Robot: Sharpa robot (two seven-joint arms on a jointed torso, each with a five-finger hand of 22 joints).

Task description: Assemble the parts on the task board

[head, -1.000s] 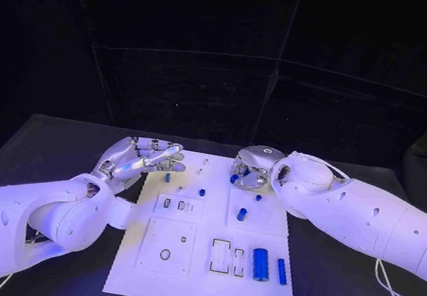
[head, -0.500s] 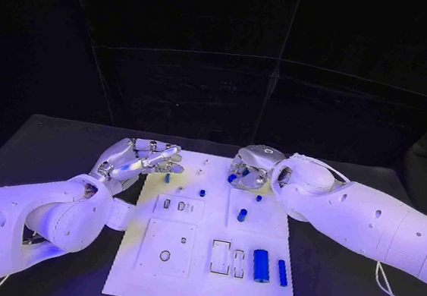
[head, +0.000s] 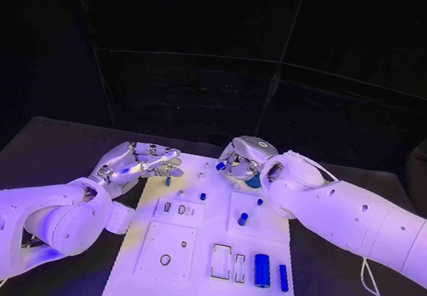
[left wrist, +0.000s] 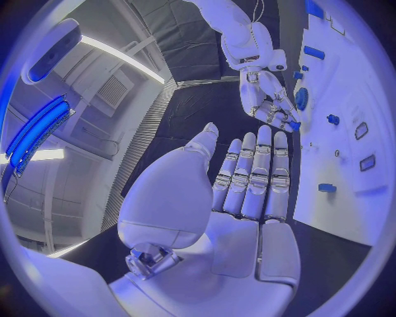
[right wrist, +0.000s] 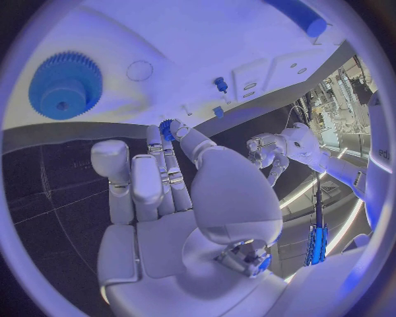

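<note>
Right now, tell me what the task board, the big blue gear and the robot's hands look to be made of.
Task board: looks like white matte plastic or painted plate, flat with cut recesses; cannot tell which.
Big blue gear: likely moulded or printed plastic, with an even matte colour and crisp teeth.
Left hand and right hand: silvery, glossy segments that catch the light, suggesting metal or metallised plastic.
</note>
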